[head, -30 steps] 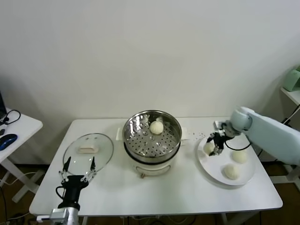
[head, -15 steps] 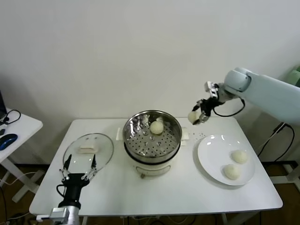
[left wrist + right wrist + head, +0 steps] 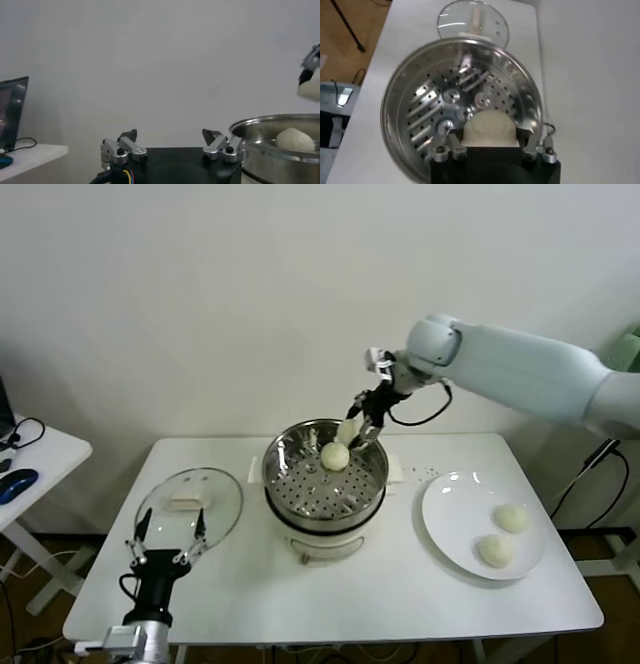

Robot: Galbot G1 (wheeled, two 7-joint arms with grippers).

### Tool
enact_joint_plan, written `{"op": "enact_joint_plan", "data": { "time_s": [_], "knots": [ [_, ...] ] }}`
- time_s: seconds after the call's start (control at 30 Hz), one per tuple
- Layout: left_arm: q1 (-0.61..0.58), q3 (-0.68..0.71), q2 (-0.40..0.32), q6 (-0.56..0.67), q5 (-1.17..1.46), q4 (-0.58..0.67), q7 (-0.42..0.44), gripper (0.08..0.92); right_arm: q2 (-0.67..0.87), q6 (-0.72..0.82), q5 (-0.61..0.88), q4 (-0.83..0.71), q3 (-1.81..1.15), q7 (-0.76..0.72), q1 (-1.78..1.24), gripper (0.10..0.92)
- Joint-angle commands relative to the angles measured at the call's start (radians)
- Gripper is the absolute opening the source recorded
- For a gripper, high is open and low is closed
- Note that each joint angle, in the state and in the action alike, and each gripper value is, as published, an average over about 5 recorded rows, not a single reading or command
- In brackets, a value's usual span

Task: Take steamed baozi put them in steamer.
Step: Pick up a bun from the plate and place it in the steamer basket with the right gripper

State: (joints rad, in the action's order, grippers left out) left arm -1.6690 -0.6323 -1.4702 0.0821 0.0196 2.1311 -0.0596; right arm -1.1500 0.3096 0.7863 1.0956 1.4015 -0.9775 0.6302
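Your right gripper (image 3: 352, 431) hangs over the far rim of the steamer (image 3: 324, 474), its fingers (image 3: 451, 141) pinching a bun (image 3: 488, 129) between them. From the right wrist view you look straight down past that held bun onto the perforated insert (image 3: 440, 97). A second bun (image 3: 334, 455) already sits inside the steamer, on the insert near its far side, just below the gripper.

To the right of the steamer you have the plate (image 3: 452, 524), with two more buns (image 3: 512, 518) lying on its right half, close to each other and well apart from the steamer.

To the left of the steamer lies the glass lid (image 3: 188, 507), flat on the table (image 3: 380, 594). Your left gripper (image 3: 166, 540) waits at the near table edge, in front of that lid, its fingers (image 3: 122, 148) spread wide and holding nothing.
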Motion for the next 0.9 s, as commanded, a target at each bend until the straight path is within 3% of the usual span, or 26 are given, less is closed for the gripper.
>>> {"op": "enact_joint_plan", "data": {
  "time_s": [0.03,0.6,0.9],
  "knots": [
    [-0.001,0.001,-0.005,-0.003,-0.007,0.007,-0.001,0.823,-0.173,0.016,-0.008,-0.077,-0.014,0.021,-0.118,0.695],
    [-0.013,-0.004,-0.014,0.005,-0.002,-0.007,-0.002,0.823,-0.263,-0.005,-0.078,-0.219,-0.055,0.004,-0.182,0.696],
    [-0.033,-0.014,-0.017,0.015,0.005,-0.010,-0.004,0.823,-0.256,-0.012,-0.106,-0.222,-0.054,-0.004,-0.187,0.698]
  ]
}}
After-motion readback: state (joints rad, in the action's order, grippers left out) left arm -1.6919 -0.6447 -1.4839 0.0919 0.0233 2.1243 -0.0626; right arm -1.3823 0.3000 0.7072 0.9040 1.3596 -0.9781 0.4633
